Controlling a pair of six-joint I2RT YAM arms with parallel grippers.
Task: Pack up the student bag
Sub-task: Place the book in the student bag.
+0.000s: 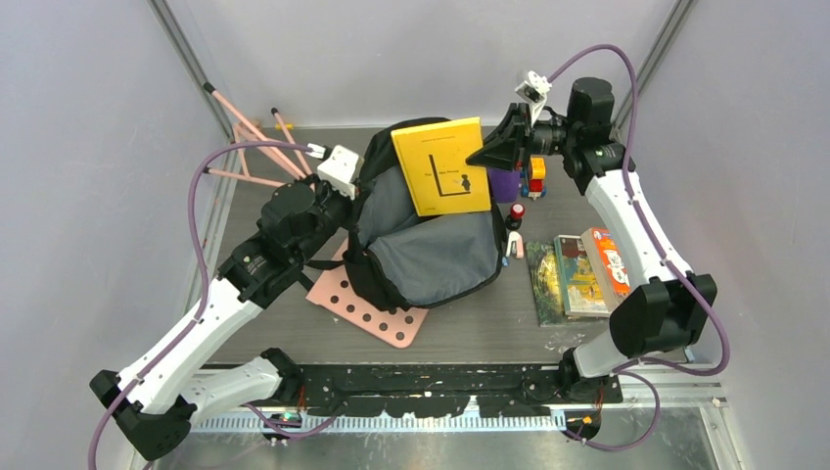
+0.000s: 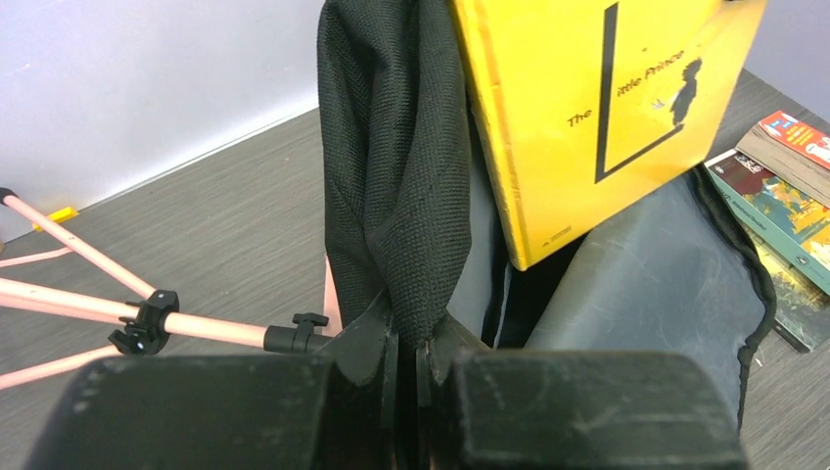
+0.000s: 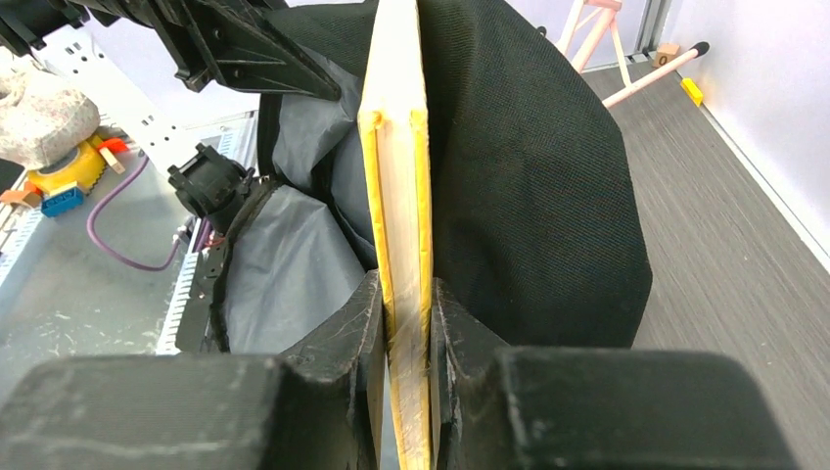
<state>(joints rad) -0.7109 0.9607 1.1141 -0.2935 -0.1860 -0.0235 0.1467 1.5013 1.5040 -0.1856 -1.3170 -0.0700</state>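
The student bag, black with grey lining, lies open in the middle of the table. My left gripper is shut on the black fabric rim of the bag at its left side, lifting it. My right gripper is shut on a yellow book, pinching it edge-on across both covers. The yellow book hangs tilted over the bag's mouth, its lower edge dipping into the grey lining. In the top view my right gripper holds the book's right edge.
Under the bag's near left corner lies a pink perforated board. Right of the bag are a stack of books, a small bottle and colourful blocks. Pink rods stand at the back left.
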